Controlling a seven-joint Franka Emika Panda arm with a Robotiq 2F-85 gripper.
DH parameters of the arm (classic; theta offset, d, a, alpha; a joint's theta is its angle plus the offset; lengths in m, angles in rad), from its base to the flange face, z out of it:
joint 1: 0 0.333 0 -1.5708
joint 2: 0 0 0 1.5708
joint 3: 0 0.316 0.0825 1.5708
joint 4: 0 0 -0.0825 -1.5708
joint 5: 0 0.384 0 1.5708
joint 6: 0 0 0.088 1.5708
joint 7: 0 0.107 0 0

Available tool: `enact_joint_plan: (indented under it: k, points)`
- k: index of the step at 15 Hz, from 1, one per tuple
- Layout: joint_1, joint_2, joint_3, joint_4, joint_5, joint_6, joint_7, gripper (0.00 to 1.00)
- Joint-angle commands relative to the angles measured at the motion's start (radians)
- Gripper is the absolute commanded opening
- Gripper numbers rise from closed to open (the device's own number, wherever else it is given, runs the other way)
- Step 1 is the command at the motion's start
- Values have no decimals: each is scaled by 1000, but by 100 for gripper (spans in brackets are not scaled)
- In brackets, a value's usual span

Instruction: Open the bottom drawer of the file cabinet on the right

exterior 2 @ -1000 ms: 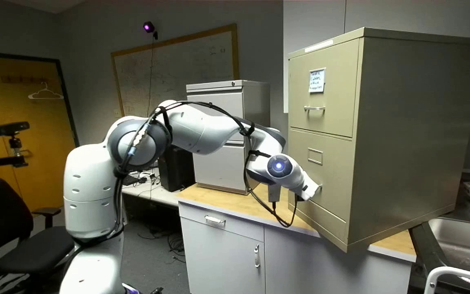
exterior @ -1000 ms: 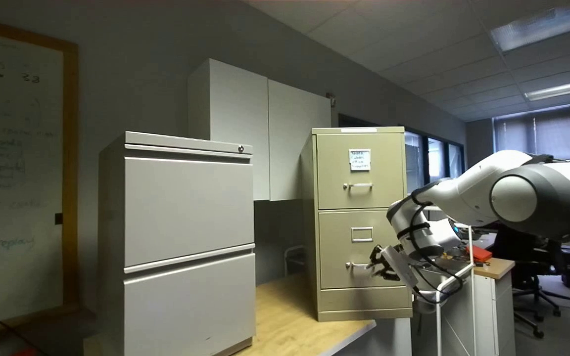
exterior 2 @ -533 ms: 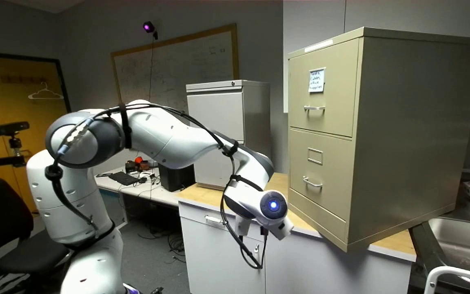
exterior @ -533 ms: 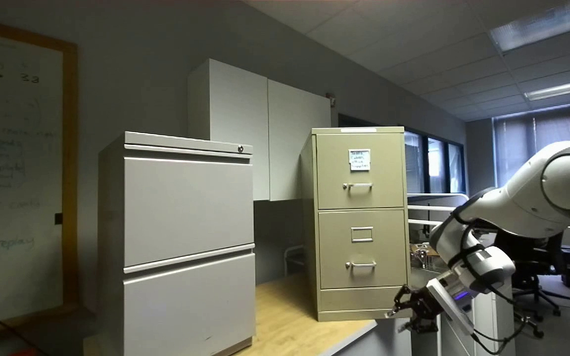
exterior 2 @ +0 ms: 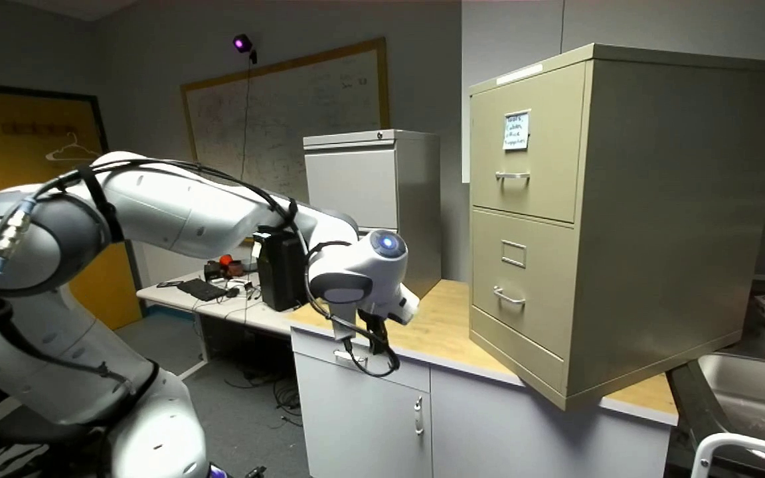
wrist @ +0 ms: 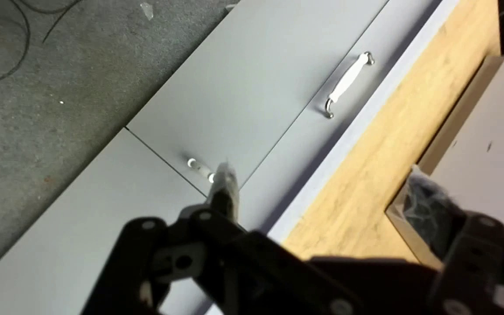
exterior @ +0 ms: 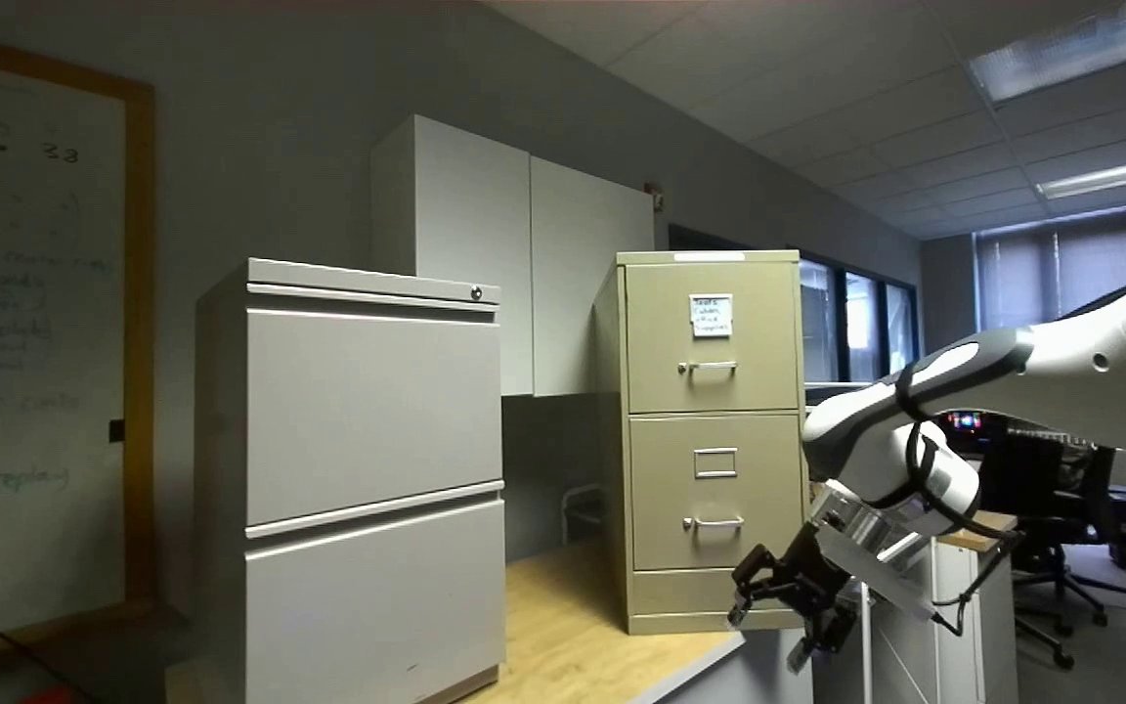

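In an exterior view, the beige file cabinet (exterior: 710, 432) stands upright on the wooden worktop (exterior: 563, 596), right of a grey two-drawer cabinet (exterior: 372, 420). Every drawer of both is closed, the bottom drawer (exterior: 666, 499) flush, so contents are hidden. The hand (exterior: 767, 638) is low in front, its fingers (exterior: 801, 653) spread wide around nothing. The arm (exterior: 1101, 376) runs off the right edge.

In an exterior view, the file cabinet juts past the worktop's edge beside a metal sink (exterior 2: 754, 382), itself cut off. The wrist (exterior 2: 359, 262) hides most of the hand, which is well apart from the file cabinet.

In the wrist view, the fingers stand wide apart, holding nothing; one blurred fingertip overlaps a door handle (wrist: 199, 167) of the closed base cabinet (wrist: 243, 87).
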Motion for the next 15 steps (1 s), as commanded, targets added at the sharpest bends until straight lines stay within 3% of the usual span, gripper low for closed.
enact_joint_plan:
  k: [1, 5, 8, 12, 15]
  points:
    - [85, -49, 24, 61, -122, 80, 62, 100]
    - [133, 9, 14, 176, -225, 238, 137, 100]
    - [112, 105, 19, 288, -329, 342, 228, 100]
    - [88, 286, -17, 467, -450, 351, 340, 100]
    - [86, 422, -72, 593, -454, 304, 373, 100]
